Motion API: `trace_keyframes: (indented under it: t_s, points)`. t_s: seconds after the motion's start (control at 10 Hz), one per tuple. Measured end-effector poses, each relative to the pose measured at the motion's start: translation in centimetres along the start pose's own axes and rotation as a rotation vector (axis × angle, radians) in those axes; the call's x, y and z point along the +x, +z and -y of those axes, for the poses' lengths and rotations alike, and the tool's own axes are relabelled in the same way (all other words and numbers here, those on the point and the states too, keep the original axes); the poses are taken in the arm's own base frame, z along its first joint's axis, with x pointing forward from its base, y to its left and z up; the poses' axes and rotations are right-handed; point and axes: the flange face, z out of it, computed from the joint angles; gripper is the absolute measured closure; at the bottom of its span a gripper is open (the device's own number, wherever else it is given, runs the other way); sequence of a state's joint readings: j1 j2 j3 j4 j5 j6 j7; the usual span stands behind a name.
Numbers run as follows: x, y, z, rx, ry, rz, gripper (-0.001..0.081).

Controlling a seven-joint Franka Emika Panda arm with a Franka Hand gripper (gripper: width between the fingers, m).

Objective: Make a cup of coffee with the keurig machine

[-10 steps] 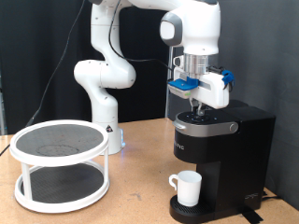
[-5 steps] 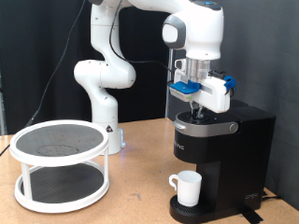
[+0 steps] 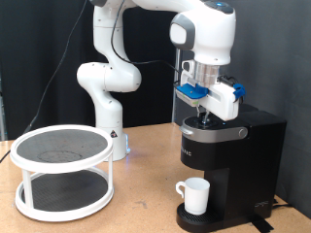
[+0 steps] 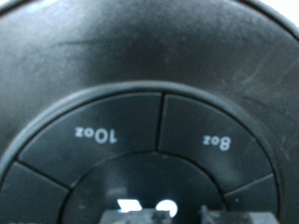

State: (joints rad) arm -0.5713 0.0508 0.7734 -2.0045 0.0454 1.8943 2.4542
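While the cup (image 3: 192, 195) sits under the keurig machine (image 3: 229, 167), the hand (image 3: 206, 116) touches its lid — opening unclear.

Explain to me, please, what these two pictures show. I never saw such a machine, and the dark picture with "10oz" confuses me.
The white jointed machine is a robot arm. Its gripper points down onto the top of the black keurig machine. One picture comes from a camera off the arm. The dark one comes from a camera on the robot's hand, very near the lid: you see the 10oz button and the 8oz button. The white cup already stands under the machine's spout. A white two-level round shelf stands on the wooden table. Nothing is held.
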Motion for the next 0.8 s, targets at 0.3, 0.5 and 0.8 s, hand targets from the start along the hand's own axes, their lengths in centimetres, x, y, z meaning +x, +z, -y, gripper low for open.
trace_keyframes:
  t_s: [0.3, 0.5, 0.8]
  points:
    - [-0.11, -0.04, 0.28, -0.008, -0.007, 0.001, 0.0806]
    - [-0.15, -0.05, 0.32, 0.007, -0.040, 0.005, 0.0806]
    - [-0.12, -0.02, -0.04, 0.080, -0.056, 0.046, 0.0806]
